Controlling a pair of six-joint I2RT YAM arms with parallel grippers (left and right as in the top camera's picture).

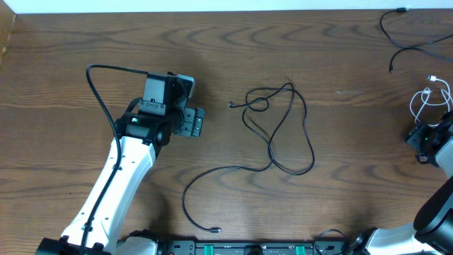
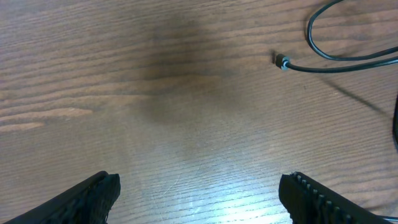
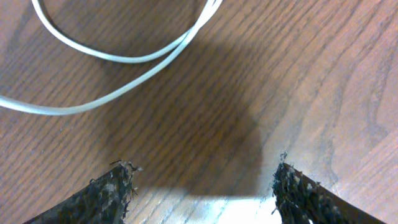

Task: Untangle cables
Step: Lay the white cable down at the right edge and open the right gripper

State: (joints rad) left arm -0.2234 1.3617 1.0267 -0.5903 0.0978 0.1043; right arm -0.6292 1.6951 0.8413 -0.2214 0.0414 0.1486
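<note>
- Your left gripper sits left of centre in the overhead view. Its fingers are spread wide with only bare table between them, so it grips nothing.
- The looped black cable lies in the middle of the overhead frame, just right of that gripper and apart from it. In the left wrist view its plug shows at upper right, well above and to the right of the gap between the fingers.
- I judge the step in hand to be the right gripper's reach for the white cable. Shift toward the upper left until the cord sits centred between the pads. Then close on the cord.
- A small loop crosses itself close behind the black cable's plug. To free it, draw the end back out through it slowly, so the loop opens rather than cinches.
- A second black cable lies in the upper right corner, apart from the rest.
- The white cable is coiled at the right edge. In the right wrist view it curves across the upper left, above the fingertips and not between them.
- Your right gripper hangs just below that coil in the overhead view, parted and empty.
</note>
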